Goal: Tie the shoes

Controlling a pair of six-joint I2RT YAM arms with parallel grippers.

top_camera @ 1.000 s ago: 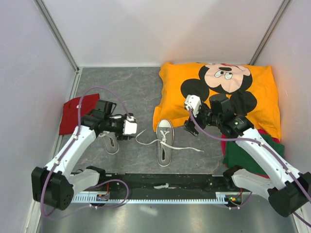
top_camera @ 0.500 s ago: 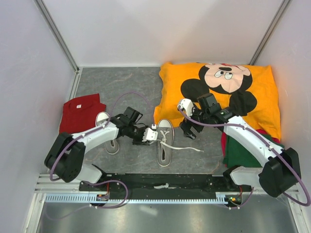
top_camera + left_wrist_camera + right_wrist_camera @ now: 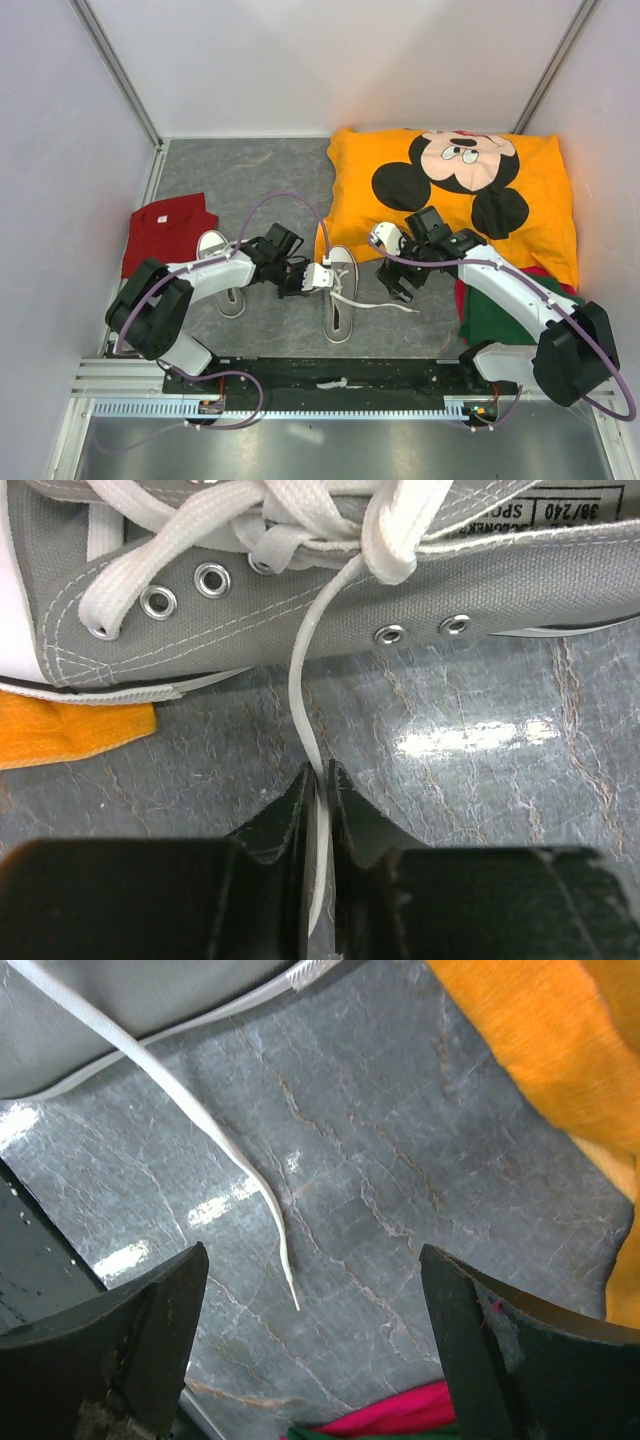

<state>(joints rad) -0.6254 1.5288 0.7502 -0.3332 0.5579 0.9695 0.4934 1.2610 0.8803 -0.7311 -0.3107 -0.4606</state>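
1. Since a second ago your left arm (image 3: pixel 205 275) has swung in from the left-edge side to the middle shoe (image 3: pixel 338 300). Its left fingers (image 3: pixel 285 825) went from wide to nearly together, and your right arm (image 3: pixel 510 290) dropped toward the desk (image 3: pixel 250 180).
2. Left fingers are clamped on the left lace tail (image 3: pixel 294 680), which runs from the eyelets straight down into them. The shoe's side wall is just beyond the tips.
3. Right fingers (image 3: pixel 140 1330) are wide apart and hold nothing.
4. Key relation: the right lace tail (image 3: pixel 250 1178) lies flat on the desk, long axis slanting from the shoe toward the right edge. Its tip ends between your right fingers, just short of them. The right arm is nearer, so it likely drops and closes there.
5. The middle shoe sits mid-desk by the near edge, toe toward the far edge, against the orange cushion (image 3: pixel 540 200).
6. Count: two shoes, with the second shoe (image 3: pixel 212 245) toward the left edge, partly under your left arm. Two loose tails, one gripped. Two arms.
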